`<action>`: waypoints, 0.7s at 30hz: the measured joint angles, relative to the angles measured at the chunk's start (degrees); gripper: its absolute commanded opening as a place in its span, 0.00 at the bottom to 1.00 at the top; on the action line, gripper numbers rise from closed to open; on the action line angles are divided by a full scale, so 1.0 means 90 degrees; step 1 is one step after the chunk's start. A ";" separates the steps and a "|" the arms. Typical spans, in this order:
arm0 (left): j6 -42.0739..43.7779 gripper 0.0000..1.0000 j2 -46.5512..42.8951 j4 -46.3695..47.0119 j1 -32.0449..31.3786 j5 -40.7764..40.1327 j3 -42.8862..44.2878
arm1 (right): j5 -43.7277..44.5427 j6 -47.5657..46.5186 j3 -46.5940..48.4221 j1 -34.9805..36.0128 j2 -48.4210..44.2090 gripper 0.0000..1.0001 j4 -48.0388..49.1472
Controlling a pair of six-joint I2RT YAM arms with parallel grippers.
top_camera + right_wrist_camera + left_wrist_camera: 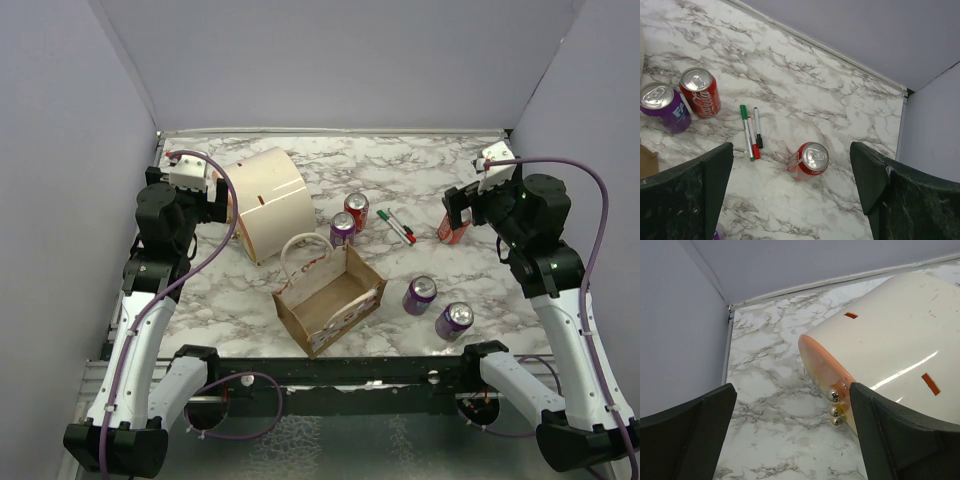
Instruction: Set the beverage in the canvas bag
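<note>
**A:** Where is the beverage sitting relative to the canvas bag (345, 315)?

**B:** Working outward from the bases: the nearest purple can (454, 320) and the second purple can (419, 294) are standing right of the bag. Behind the bag, a third purple can (343, 228) is standing just beside a red can (356, 210). The markers (402, 226) are lying behind-right. The lone red can (452, 230) is sitting furthest behind-right of the bag.

**A:** Which arm is closer?

**B:** The right one. The right fingers (900, 200) are hanging fully spread and gripping nothing. The lone red can is showing between them, just ahead. It's standing upright, long axis vertical. The left fingers (685, 440) are also gaping and empty. They're pointing at the cream cylinder (890, 340) lying behind-left of the bag, well apart from every can.

**A:** So what are you calling?

**B:** I'm judging a right-arm pick on the lone red can, fingers closing across its round side. From that can, the bag is lying toward the bases and to the left, mouth up.
</note>
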 measured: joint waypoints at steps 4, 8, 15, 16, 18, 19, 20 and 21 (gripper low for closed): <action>0.0000 0.99 0.0000 0.0002 -0.0010 0.0078 0.0000 | -0.0172 -0.0061 0.0114 0.0000 0.0007 0.99 -0.0134; 0.0000 0.99 0.0000 0.0005 -0.0010 0.0180 0.0000 | -0.0340 -0.0117 0.0158 0.0000 0.0024 0.99 -0.0231; 0.0000 0.99 0.0000 0.0005 -0.0010 0.0389 0.0000 | -0.0549 -0.0209 0.0158 0.0000 0.0073 0.99 -0.0299; -0.0002 0.99 0.0000 0.0005 -0.0010 0.0435 0.0000 | -0.0571 -0.0219 0.0158 0.0000 0.0080 0.99 -0.0304; 0.0000 0.99 0.0000 0.0002 -0.0010 0.0512 0.0002 | -0.0636 -0.0228 0.0160 0.0000 0.0100 0.99 -0.0316; 0.0000 0.99 0.0000 0.0000 -0.0010 0.0578 0.0005 | -0.0665 -0.0231 0.0165 0.0000 0.0109 0.99 -0.0330; 0.0007 0.99 -0.0002 -0.0010 -0.0010 0.0665 0.0010 | -0.0695 -0.0231 0.0172 0.0000 0.0119 1.00 -0.0352; 0.0027 0.99 -0.0002 -0.0046 -0.0010 0.0777 0.0027 | -0.0724 -0.0231 0.0187 0.0000 0.0131 0.99 -0.0389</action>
